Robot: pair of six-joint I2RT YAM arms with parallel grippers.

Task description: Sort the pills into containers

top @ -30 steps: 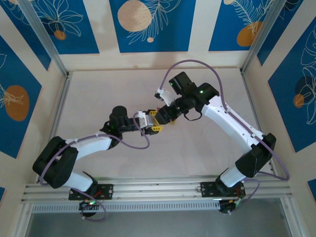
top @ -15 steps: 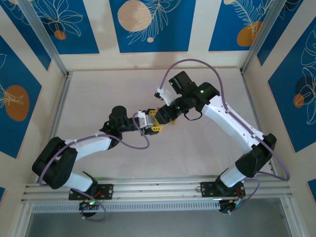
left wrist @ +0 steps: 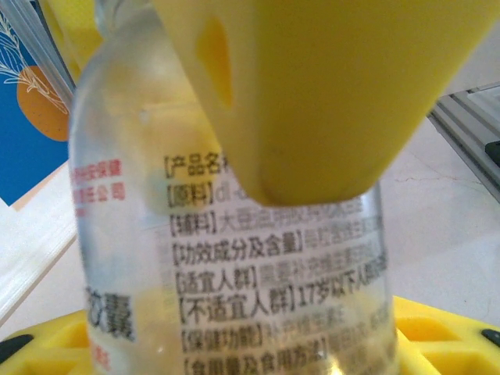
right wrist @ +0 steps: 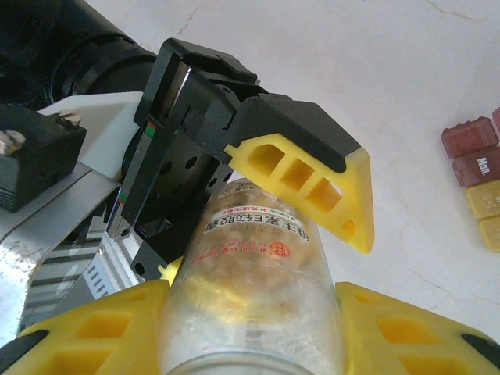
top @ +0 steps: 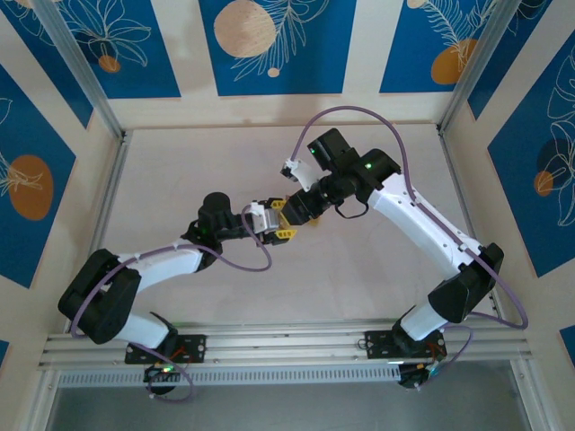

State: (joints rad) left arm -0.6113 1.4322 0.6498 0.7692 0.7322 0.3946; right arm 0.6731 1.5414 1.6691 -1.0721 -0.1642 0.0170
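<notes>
Two grippers, left gripper [top: 274, 224] and right gripper [top: 292, 215], nose to nose above mid-table. One clear bottle [right wrist: 258, 281] between them. One strip of containers [right wrist: 478, 183].

Of the containers, four cells in sight: two dark red above, two yellow-tan below, cut off by the right edge of the right wrist view. One red cell printed "Mon." Lies flat on the pale table [right wrist: 406, 70], well apart from both grippers. Long axis up and down that view, red end leaning slightly left.

Right gripper: closed snugly on the bottle's body, a yellow finger on either side. Left gripper: about half open and closing on the same bottle from the far end, one finger [right wrist: 312, 183] lying along the printed label. Bottle's long axis in line with both grippers. Yellowish contents inside; number of pills impossible to tell.
</notes>
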